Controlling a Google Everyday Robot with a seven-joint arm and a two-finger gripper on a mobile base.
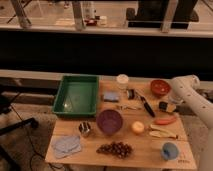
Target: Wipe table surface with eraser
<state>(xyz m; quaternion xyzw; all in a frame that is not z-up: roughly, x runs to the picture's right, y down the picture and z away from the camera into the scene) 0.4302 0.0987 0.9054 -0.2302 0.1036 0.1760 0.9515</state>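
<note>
The eraser (166,106), a small black block with a tan-yellow side, lies near the right edge of the light wooden table surface (142,142). My white arm reaches in from the right and bends over that edge. My gripper (173,99) is at the arm's end, right at the eraser's upper right side. I cannot tell whether it touches the eraser.
A green tray (76,95) stands at the back left. Also here are a light-blue block (111,96), a white cup (122,80), a reddish bowl (160,87), a black-handled utensil (146,106), a purple bowl (109,121), grapes (115,148), a banana (162,133) and a blue cup (170,150).
</note>
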